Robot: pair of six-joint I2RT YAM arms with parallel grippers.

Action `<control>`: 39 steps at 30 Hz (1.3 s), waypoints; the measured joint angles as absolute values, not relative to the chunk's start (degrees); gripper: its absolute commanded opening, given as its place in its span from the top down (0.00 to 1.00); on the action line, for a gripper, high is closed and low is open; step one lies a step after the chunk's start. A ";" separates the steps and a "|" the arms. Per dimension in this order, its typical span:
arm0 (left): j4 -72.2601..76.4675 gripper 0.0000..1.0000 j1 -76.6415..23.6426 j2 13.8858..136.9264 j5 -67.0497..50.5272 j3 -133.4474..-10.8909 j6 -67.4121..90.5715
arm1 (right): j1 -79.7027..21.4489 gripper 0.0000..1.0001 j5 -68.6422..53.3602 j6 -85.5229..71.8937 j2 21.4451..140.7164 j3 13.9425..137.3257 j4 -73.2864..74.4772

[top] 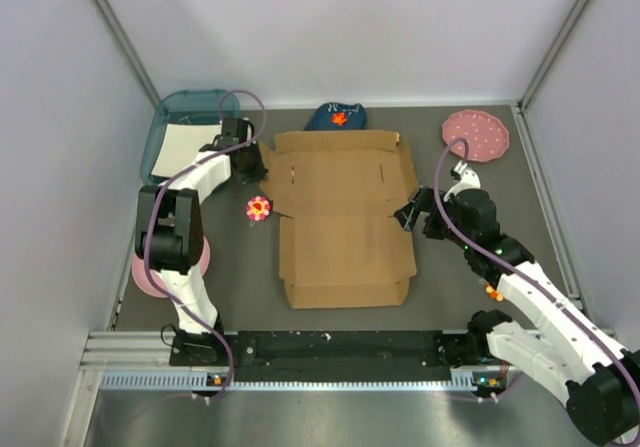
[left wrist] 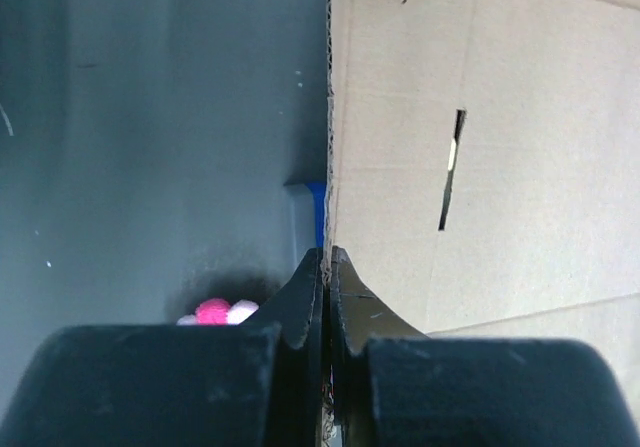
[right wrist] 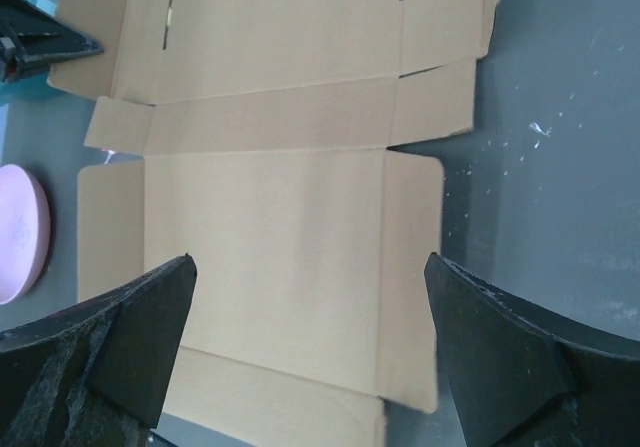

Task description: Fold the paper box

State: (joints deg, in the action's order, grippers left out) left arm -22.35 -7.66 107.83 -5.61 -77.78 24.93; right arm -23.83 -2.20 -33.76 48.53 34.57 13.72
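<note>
The paper box [top: 345, 217] lies unfolded and flat in the middle of the table, brown corrugated cardboard with flaps and slots. My left gripper [top: 262, 172] is at its far left edge, shut on the rim of the left flap. In the left wrist view the black fingers [left wrist: 300, 297] pinch that cardboard edge [left wrist: 329, 167] between them, so the left gripper [left wrist: 327, 259] is closed on it. My right gripper [top: 408, 212] hangs wide open at the box's right edge. In the right wrist view the right gripper [right wrist: 310, 259] has both fingers spread above the flat box [right wrist: 270, 227], touching nothing.
A teal tray [top: 165, 137] with a white sheet sits at the back left. A pink and white flower toy [top: 259, 208] lies just left of the box. A dark blue toy [top: 335, 117] lies behind it, a pink spotted disc [top: 475, 135] back right, and a pink plate [top: 150, 277] by the left arm.
</note>
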 measured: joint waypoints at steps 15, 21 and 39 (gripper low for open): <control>-20.64 1.00 -13.13 83.59 -14.63 -74.35 25.43 | -23.83 0.02 2.39 -32.56 40.38 50.37 23.86; -20.08 1.00 -16.47 74.26 -23.83 -71.72 25.45 | -23.83 0.02 3.84 -32.03 37.69 55.57 28.80; -26.02 1.00 -17.76 61.54 -31.48 -47.99 23.22 | -23.83 0.02 2.87 -31.05 33.80 54.89 35.29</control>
State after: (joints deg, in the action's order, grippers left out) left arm -26.02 -17.76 61.54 -31.48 -47.99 23.22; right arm -23.83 2.87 -31.05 33.80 54.89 35.29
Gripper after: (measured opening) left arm 0.022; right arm 0.982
